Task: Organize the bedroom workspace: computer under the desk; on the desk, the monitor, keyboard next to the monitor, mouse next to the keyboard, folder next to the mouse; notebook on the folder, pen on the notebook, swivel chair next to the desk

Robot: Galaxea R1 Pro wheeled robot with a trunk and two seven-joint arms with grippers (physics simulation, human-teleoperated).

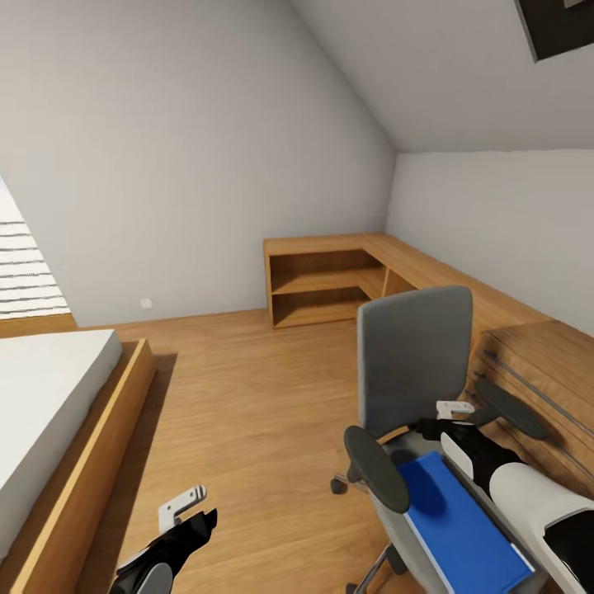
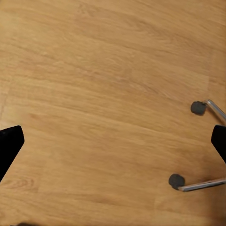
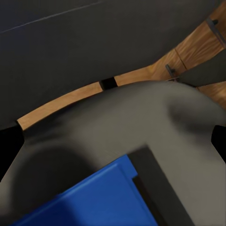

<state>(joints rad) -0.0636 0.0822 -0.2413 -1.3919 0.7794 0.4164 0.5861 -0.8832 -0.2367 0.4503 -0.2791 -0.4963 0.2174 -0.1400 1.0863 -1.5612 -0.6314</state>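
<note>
**A:** What have you got on the head camera?

**B:** I see the grey upholstered swivel chair (image 1: 415,363) with black armrests; it stands on the light wooden plank floor (image 1: 247,396), and I'll place everything from it; the flat bright-blue rectangular folder (image 1: 462,520) lies on its seat, in front of the backrest.

**A:** And your claws?

**B:** My right claw (image 1: 456,407) hovers over the back of the seat, just beside the backrest and above the folder's far end; I cannot tell how far it is spread. Its wrist camera looks down on the folder (image 3: 94,197) and the grey seat (image 3: 117,122). My left claw (image 1: 183,504) hangs low over bare floor, well apart from the chair on its right; its two dark fingertips (image 2: 9,146) sit wide apart at the wrist picture's edges, with two of the chair's castors (image 2: 176,181) between them.

**A:** Around the chair?

**B:** Behind it, a low L-shaped wooden shelf unit (image 1: 330,280) in the corner; to its left, a white mattress on a wooden bed frame (image 1: 58,412).
</note>
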